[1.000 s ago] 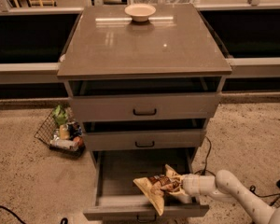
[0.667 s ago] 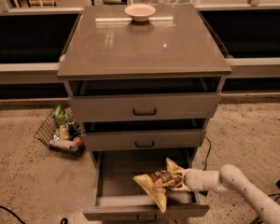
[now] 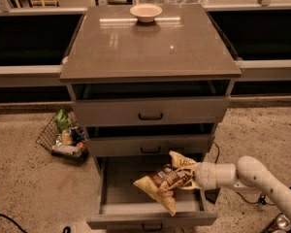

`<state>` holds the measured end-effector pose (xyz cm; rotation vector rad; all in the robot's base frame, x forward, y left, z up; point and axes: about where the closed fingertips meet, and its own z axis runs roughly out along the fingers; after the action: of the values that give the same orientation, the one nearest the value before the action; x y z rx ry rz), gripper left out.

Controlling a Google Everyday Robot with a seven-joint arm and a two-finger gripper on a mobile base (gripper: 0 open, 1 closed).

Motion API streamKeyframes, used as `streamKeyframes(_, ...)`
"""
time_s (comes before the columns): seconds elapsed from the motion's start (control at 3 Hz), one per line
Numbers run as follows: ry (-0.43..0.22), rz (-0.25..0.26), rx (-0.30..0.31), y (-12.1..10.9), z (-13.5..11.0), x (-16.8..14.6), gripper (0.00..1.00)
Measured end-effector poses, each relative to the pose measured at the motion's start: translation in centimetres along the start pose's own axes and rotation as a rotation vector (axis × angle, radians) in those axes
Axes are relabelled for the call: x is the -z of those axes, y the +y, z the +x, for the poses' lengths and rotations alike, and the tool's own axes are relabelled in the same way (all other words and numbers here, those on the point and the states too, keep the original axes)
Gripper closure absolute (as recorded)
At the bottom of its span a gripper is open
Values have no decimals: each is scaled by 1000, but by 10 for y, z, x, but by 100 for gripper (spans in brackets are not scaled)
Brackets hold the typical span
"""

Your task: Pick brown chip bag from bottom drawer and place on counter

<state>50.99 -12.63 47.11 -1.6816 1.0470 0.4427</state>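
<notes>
The brown chip bag (image 3: 165, 182), crinkly brown with tan-yellow edges, hangs lifted over the inside of the open bottom drawer (image 3: 150, 215). My gripper (image 3: 190, 176) reaches in from the right on a white arm and is shut on the bag's right end. The bag tilts, its left corner pointing down toward the drawer's front. The counter (image 3: 150, 45) is the glossy grey-brown slab on top of the cabinet, well above the gripper.
A pale bowl (image 3: 145, 12) stands at the back middle of the counter. The two upper drawers (image 3: 150, 111) are slightly pulled out. A wire basket (image 3: 63, 139) with packets sits on the floor left of the cabinet. Cables lie on the floor at right.
The bag has risen a little in the gripper and shifted slightly left above the drawer. The arm has lifted with it.
</notes>
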Motion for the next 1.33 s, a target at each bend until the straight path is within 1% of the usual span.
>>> streamKeyframes(0.33, 16, -5, 104, -15, -35, 14, 100)
streamKeyframes(0.67, 17, -6, 109, -17, -37, 14, 100)
streamKeyframes(1.0, 27, -18, 139, -25, -43, 17, 100)
streamKeyframes(1.33, 83, -2, 252, -62, -73, 42, 100)
